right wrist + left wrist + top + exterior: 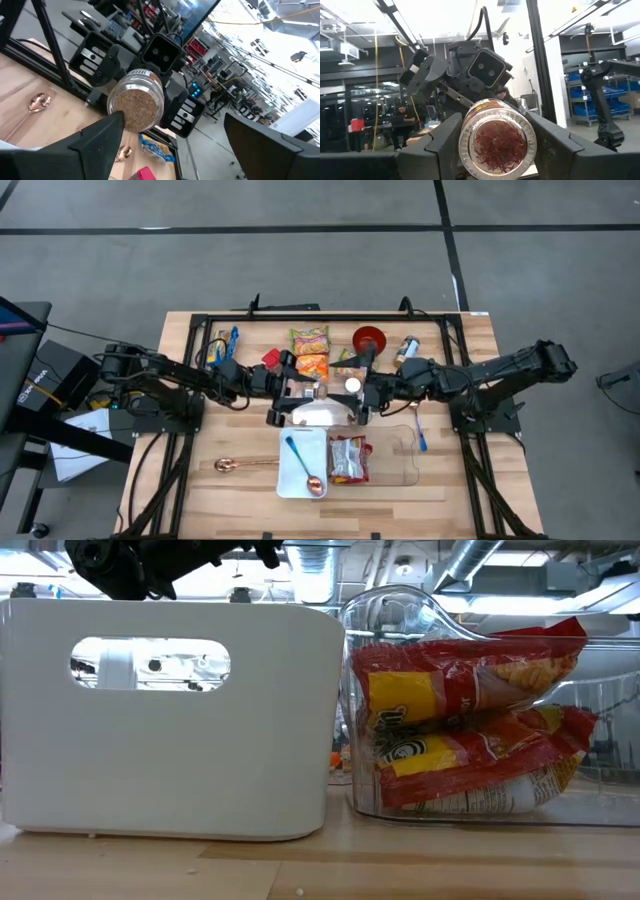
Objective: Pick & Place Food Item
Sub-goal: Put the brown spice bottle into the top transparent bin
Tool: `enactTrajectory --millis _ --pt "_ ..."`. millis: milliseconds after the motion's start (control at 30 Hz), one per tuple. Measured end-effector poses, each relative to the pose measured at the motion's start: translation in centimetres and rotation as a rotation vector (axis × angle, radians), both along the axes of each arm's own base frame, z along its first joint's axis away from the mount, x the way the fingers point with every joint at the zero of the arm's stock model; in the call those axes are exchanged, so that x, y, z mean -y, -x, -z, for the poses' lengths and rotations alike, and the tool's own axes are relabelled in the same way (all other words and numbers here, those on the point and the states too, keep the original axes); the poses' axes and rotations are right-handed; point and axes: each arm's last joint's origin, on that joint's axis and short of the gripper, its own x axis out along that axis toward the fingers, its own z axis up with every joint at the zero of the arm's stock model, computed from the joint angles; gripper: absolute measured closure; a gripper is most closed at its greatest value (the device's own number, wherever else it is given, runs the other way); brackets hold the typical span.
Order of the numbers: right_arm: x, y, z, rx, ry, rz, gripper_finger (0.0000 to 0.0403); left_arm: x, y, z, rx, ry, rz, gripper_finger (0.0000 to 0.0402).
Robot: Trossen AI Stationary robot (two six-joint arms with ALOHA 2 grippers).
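A small glass jar of red strands (495, 142) with a brown cork-like end (137, 105) hangs above the table's middle (322, 391). My left gripper (495, 150) comes from the table's left and is shut on it. My right gripper (185, 145) comes from the right and is open. Its two fingers stand wide on either side of the jar's brown end, and I cannot tell whether the nearer finger (107, 132) touches it. A red and yellow snack bag (470, 720) lies in a clear bin (385, 458). My left gripper pinches the jar's round glass wall (465, 145) between its two fingers (445, 137), one on each side. The fingers lie level, from the table's left, along the jar. The jar's clear end faces my left wrist and its brown end faces my right gripper. It is lifted clear.
A white bin (302, 463) with a blue-handled copper spoon stands near the front, left of the clear bin. A copper spoon (240, 465) lies on the table. Snack packs (310, 352), a red bowl (370, 337) and a bottle (405, 348) stand at the far side.
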Motion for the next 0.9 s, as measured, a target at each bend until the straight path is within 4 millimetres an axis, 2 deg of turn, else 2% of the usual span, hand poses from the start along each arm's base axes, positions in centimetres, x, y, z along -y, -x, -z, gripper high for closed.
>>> enactTrajectory --millis 433,667,900 --pt "-0.1 0.2 -0.1 -0.009 0.005 -0.005 0.0064 0.0 -0.2 0.1 -0.003 0.003 -0.008 0.0211" --pt "-1.0 1.5 -0.8 -0.023 0.013 -0.005 0.0064 -0.5 -0.3 0.4 -0.025 0.007 -0.033 0.0213" --pt "-1.7 1.4 -0.4 -0.041 0.018 -0.039 0.0064 -0.5 -0.3 0.2 -0.013 0.01 -0.038 0.0211"
